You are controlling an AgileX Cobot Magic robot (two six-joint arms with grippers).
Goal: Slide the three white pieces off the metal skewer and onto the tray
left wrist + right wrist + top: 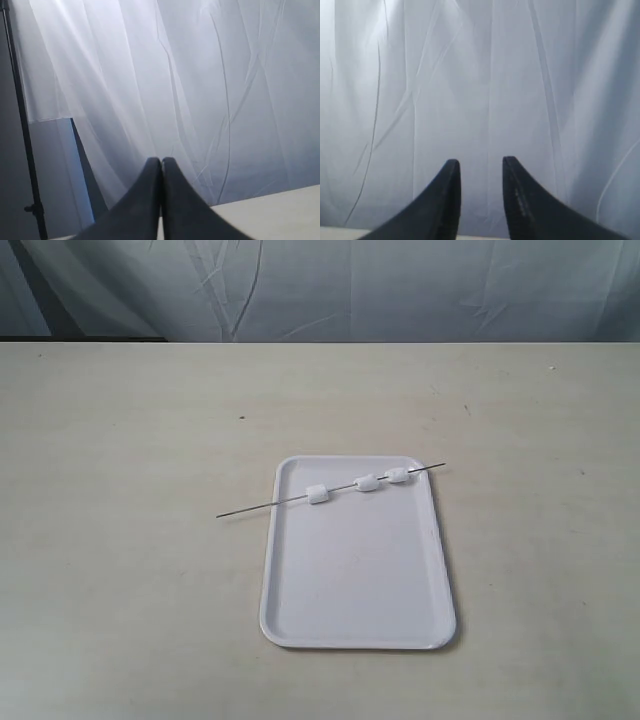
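- The metal skewer (pixel 250 508) is laid slantwise across the far end of the tray (pixel 355 580). One tip reaches out over the surface (pixel 120 440) on the left, and the other just passes the far right corner.
- The three white pieces (pixel 367 482) are threaded on the skewer above the tray floor. The leftmost one sits just inside the left rim.
- Since the rod is very thin and lies low, a grasp could easily be missed, or the rod could be rolled or flicked away by a glancing touch.
- If the pieces were pushed toward the overhanging left tip, they would likely be dropped on the surface rather than on the tray.
- The pieces look soft, so they could be squashed or torn by a hard pinch.
- Neither arm is seen in the exterior view. Both wrist cameras are aimed at the white curtain (pixel 225 75), so both arms are judged to be held back from the tray.
- The left pincer (pixel 161 165) is pressed together on nothing.
- The right pincer (pixel 481 167) is spread and empty.
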